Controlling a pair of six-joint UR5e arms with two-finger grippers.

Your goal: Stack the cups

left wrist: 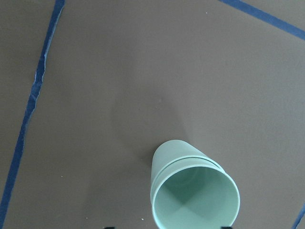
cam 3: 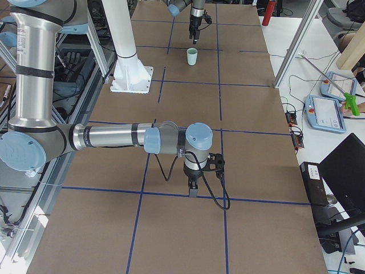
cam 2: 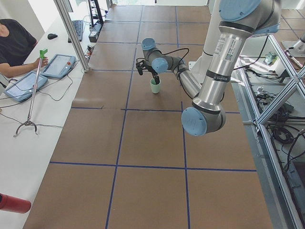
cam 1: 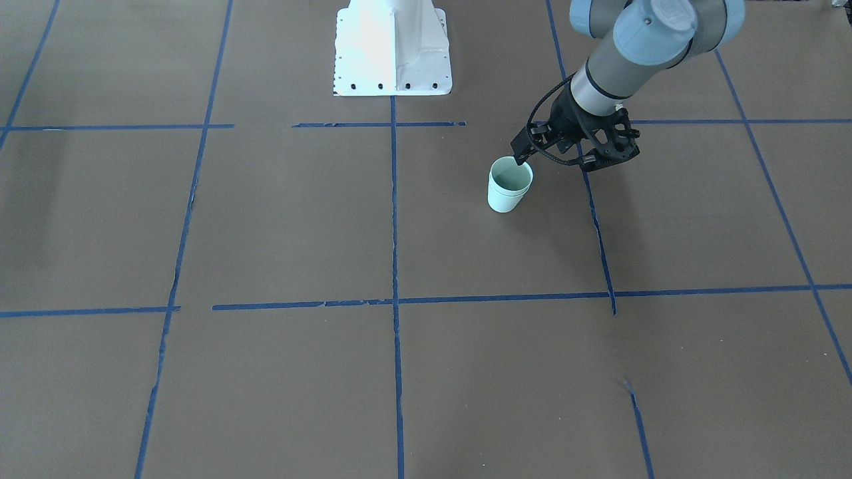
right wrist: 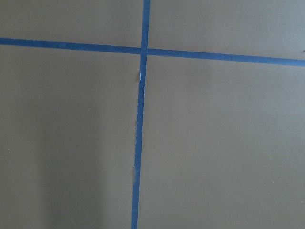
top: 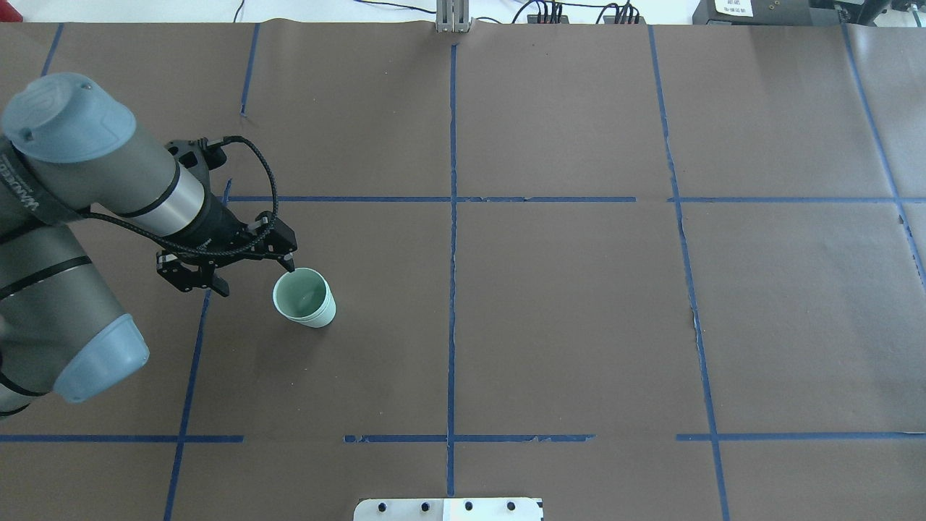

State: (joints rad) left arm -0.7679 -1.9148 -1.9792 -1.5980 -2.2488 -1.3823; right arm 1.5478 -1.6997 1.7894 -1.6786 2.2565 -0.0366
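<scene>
Cups [top: 304, 298]: both are nested, one inside the other, and stand upright on the table [top: 579, 325] in the left half of the overhead view. The second rim is made out clearly in the left wrist view, as a thin step just under the top rim. In that view the near edge of the stack is cut off by the bottom of the frame. In the two side views the stack is too small for the two cups to be told apart.

Left gripper [top: 253, 275]: it is placed just left of the stack, jaws spread wide, nothing gripped. One fingertip [top: 289, 266] is seen at the rim, but whether it touches cannot be settled. The other finger is held clear of the cups, by a tape line [top: 195, 340]. In the wrist view only two dark specks of the fingertips are caught at the bottom edge.

Right gripper [cam 3: 193, 189]: it is shown only in the exterior right view, pointed down near a tape crossing, well apart from the cups. How far its jaws are parted cannot be told. Only table and crossing tape are recorded by its wrist camera.
</scene>
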